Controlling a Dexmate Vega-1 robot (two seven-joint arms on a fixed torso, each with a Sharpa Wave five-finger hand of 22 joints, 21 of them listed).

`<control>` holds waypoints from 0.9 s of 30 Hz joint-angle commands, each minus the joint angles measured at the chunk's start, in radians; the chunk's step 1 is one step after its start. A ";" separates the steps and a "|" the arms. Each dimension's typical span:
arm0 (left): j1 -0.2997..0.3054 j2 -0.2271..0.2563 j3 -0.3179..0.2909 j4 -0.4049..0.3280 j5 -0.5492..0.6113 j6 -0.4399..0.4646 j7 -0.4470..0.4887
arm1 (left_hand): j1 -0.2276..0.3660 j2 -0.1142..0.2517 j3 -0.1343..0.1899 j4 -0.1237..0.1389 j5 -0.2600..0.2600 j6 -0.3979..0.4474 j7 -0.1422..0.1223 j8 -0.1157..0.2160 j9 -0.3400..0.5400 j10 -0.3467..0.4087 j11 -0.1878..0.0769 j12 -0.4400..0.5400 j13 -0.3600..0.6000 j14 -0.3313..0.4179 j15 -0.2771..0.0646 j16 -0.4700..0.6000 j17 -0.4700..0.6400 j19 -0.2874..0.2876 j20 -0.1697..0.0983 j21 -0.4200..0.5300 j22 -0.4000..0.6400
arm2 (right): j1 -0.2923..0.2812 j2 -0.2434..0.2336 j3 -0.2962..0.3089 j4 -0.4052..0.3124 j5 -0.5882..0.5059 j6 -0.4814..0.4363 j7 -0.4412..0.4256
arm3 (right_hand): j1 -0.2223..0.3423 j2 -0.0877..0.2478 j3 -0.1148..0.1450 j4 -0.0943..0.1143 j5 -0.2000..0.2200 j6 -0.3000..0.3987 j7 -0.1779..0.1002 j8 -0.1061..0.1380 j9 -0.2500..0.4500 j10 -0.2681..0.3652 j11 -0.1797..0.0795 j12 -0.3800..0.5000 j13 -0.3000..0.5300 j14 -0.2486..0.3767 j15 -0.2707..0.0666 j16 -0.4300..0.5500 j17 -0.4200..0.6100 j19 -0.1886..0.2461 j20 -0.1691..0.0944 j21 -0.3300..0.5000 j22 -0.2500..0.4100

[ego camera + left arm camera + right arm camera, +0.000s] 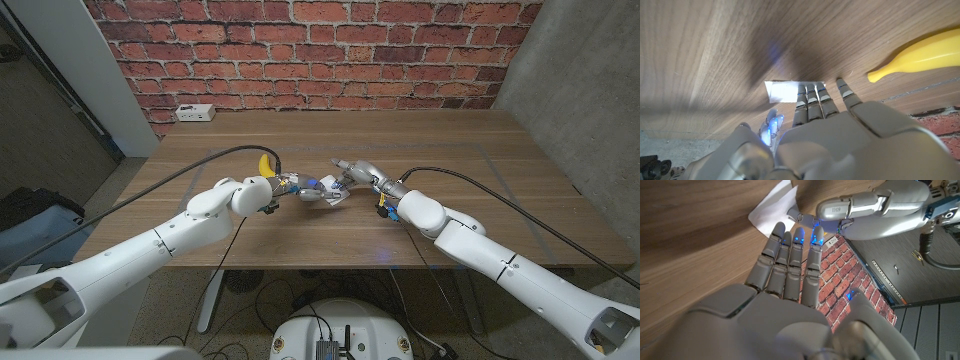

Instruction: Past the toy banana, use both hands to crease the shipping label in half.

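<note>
left hand [290,187] pressed extended fingers on the shipping label [327,197] mid-table beside the toy banana [266,164], right hand hovering over the label, both gripping nothing; pressing evenly should sharpen the crease.

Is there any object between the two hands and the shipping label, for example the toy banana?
Nothing visible does. The left hand already reaches the shipping label; the right hand hovers over it from the opposite side. The toy banana lies apart on the table, beside the left wrist.

Head overhead; wrists near label [782,92].
</note>
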 commanded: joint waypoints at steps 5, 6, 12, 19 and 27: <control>0.008 0.006 -0.004 -0.012 0.003 0.003 0.003 | 0.004 0.016 -0.008 0.004 -0.003 -0.024 0.003 -0.003 0.001 -0.007 0.017 0.010 0.067 -0.010 -0.001 -0.003 0.002 0.000 -0.004 0.001 -0.001 | 0.050 -0.006 -0.036 -0.019 -0.012 -0.143 0.072 | -0.018 -0.006 -0.013 0.017 0.011 0.005 0.014 -0.020 0.003 -0.026 0.002 -0.021 0.005 -0.040 0.012 -0.028 0.004 -0.024 0.010 -0.015 0.002; 0.009 0.006 -0.005 -0.012 0.001 0.003 0.003 | 0.004 0.017 -0.008 0.004 -0.003 -0.025 0.002 -0.003 0.001 -0.009 0.017 0.009 0.067 -0.010 0.000 -0.003 0.002 0.000 -0.004 0.001 -0.001 | 0.052 -0.005 -0.038 -0.016 -0.012 -0.145 0.073 | -0.019 -0.006 -0.013 0.018 0.011 0.004 0.016 -0.021 0.003 -0.027 0.002 -0.022 0.005 -0.044 0.014 -0.029 0.004 -0.026 0.010 -0.015 0.002; 0.010 0.008 -0.007 -0.013 0.000 0.003 0.003 | 0.006 0.019 -0.008 0.003 -0.004 -0.030 0.001 -0.003 0.001 -0.011 0.018 0.010 0.067 -0.011 0.000 -0.003 0.001 -0.001 -0.003 0.000 -0.002 | 0.074 -0.003 -0.059 -0.029 -0.031 -0.223 0.076 | -0.019 -0.007 -0.019 0.022 0.018 -0.038 0.019 -0.050 0.004 -0.079 0.000 -0.052 0.005 -0.077 0.016 -0.037 0.004 -0.039 0.016 -0.017 0.002; 0.009 0.009 -0.006 -0.012 0.002 0.003 0.002 | 0.010 0.022 -0.008 0.002 -0.006 -0.048 -0.003 -0.004 0.000 -0.026 0.020 0.006 0.065 -0.022 0.003 -0.006 0.001 -0.002 -0.003 0.000 -0.002 | 0.080 -0.007 -0.061 -0.032 -0.022 -0.254 0.072 | -0.020 -0.007 -0.021 0.024 0.022 -0.041 0.019 -0.053 0.005 -0.089 0.002 -0.059 0.005 -0.092 0.039 -0.039 0.004 -0.046 0.020 -0.018 0.002; 0.005 0.005 -0.004 -0.010 0.005 0.004 -0.003 | 0.014 0.026 -0.007 0.001 -0.008 -0.046 -0.005 0.001 -0.001 -0.030 0.013 0.006 0.064 -0.026 0.004 -0.006 0.000 -0.005 -0.001 -0.001 -0.002 | 0.076 -0.013 -0.063 -0.055 -0.036 -0.294 0.038 | -0.017 0.001 -0.020 0.028 0.029 -0.063 0.017 -0.064 0.005 -0.100 0.001 -0.066 0.005 -0.101 0.045 -0.037 0.004 -0.053 0.026 -0.018 0.002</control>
